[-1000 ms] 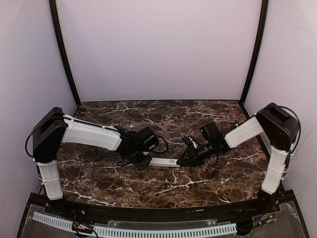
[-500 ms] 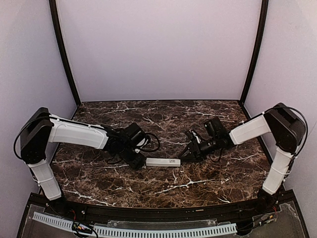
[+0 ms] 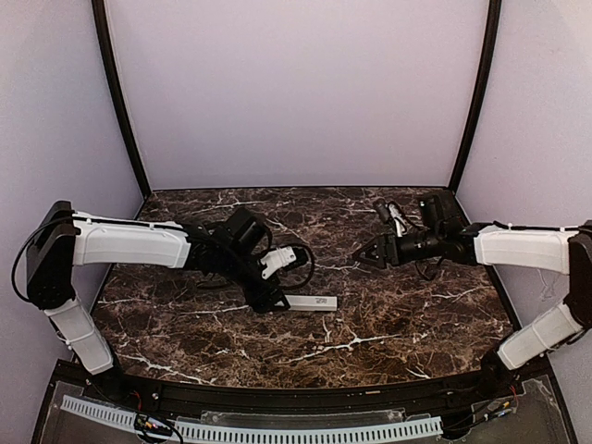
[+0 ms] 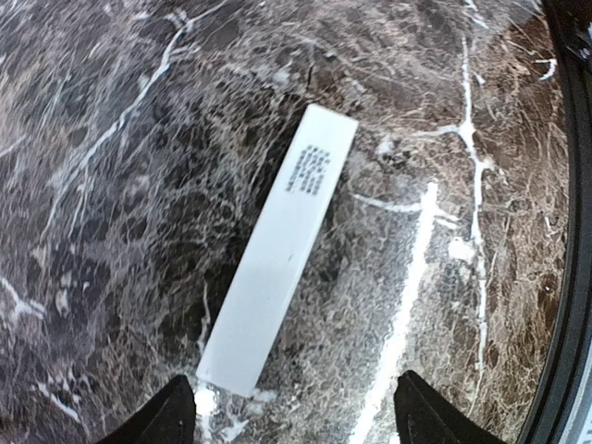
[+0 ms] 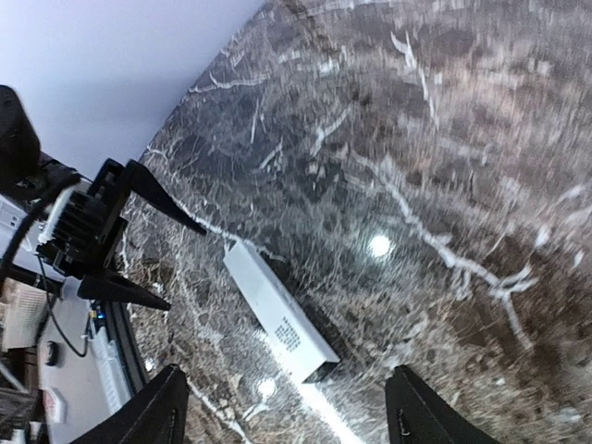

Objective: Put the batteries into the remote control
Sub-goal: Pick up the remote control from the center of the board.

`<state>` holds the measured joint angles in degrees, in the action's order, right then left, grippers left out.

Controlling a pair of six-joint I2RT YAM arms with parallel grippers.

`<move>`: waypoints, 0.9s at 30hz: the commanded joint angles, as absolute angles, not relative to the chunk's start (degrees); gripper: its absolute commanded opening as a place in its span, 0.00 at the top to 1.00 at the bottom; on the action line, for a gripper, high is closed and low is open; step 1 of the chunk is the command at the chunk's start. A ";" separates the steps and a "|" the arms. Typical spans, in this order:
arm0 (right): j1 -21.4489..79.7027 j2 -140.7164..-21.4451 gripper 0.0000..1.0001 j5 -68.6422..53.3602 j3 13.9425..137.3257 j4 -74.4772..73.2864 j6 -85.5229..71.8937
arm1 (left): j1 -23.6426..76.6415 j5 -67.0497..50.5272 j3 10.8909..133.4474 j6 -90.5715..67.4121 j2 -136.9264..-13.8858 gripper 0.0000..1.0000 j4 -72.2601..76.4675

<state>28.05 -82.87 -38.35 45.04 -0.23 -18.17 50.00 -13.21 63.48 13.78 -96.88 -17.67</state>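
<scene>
top view: a second earlier both grippers were closed in on the ends of the remote control (image 3: 313,302); now both are drawing back from it with fingers spreading. the left gripper (image 3: 275,303) is sitting just beside the remote's left end, fingers apart and gripping nothing. the right gripper (image 3: 366,257) is pulling away toward the far right and is now hovering well apart from the remote, jaws likewise spread and empty. the remote itself is lying flat on the marble table (image 3: 388,324), near the middle, running left to right, and is resting in about the same spot as before.

left wrist view: the remote control (image 4: 277,287) is lying with its printed face up, its near end reaching toward the gap of the left gripper (image 4: 294,421) without touching either fingertip (image 4: 176,421).

right wrist view: the right gripper (image 5: 291,412) is looking down on the remote control (image 5: 277,310) from a distance; the left gripper (image 5: 185,268) is showing beyond the bar's far end, its two dark fingers splayed. bare marble is lying between the right gripper and the remote. a black cable (image 3: 298,261) is looping beside the left wrist.
</scene>
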 commanded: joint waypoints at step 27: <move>27.77 -57.22 0.01 -31.33 31.92 14.39 -12.13 | 51.04 -14.29 85.16 38.15 -117.87 0.49 -32.33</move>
<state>27.99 -58.33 -29.89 33.04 11.03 -12.69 50.57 -16.88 83.55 36.42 -116.97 -28.86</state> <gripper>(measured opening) 0.986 0.530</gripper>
